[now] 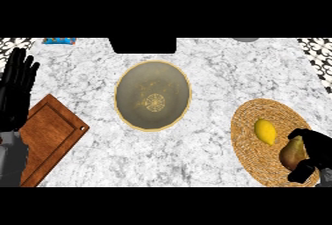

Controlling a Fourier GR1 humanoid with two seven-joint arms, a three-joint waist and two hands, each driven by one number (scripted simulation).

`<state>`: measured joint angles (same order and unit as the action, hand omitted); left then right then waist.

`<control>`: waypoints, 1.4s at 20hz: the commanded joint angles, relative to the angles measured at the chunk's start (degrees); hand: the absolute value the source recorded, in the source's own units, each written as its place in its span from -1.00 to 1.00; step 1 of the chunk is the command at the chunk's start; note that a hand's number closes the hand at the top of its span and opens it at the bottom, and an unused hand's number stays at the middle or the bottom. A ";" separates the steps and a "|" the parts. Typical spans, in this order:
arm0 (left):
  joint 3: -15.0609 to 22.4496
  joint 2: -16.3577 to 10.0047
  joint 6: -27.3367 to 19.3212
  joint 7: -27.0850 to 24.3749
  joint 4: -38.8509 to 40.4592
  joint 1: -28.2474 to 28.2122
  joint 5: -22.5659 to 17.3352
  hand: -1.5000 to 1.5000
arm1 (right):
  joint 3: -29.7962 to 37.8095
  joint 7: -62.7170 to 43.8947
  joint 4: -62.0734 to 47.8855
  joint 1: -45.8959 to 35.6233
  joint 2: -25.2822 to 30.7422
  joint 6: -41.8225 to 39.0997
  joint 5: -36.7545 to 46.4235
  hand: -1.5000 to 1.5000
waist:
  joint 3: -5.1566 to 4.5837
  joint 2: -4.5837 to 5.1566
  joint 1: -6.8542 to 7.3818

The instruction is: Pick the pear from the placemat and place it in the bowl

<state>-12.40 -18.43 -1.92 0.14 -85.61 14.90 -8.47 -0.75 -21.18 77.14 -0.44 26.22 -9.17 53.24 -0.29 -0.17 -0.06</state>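
at the left edge of the frame your left robot hand (16,88) rests open, fingers up, clear of the work, above the wooden board (48,140). the bowl (130,83) sits centre on the surface (214,66), free to receive. at lower right the pear (293,151) lies on the placemat (256,165) beside a lemon (265,131); your right robot hand (314,145) curls round the pear from the right edge, likely grasping it to lift.

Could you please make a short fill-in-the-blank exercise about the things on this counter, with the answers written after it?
1. The lemon lies on the woven ___.
2. The right robot hand curls round the ___.
3. The bowl at the view's middle is ___.
4. The left robot hand rests ___, fingers up, at the left edge.
Answers: placemat; pear; empty; open.
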 commanded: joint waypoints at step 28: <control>-1.94 0.69 0.65 0.66 -0.31 -0.78 0.57 0.00 | 15.34 27.41 16.03 -6.33 12.71 -9.72 -15.84 1.00 | 0.17 -0.36 -1.61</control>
<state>-13.79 -17.35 -0.78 -0.28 -86.74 13.00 -7.85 12.14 6.31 83.42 -6.72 39.15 -14.14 43.55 -0.07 -0.33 -0.81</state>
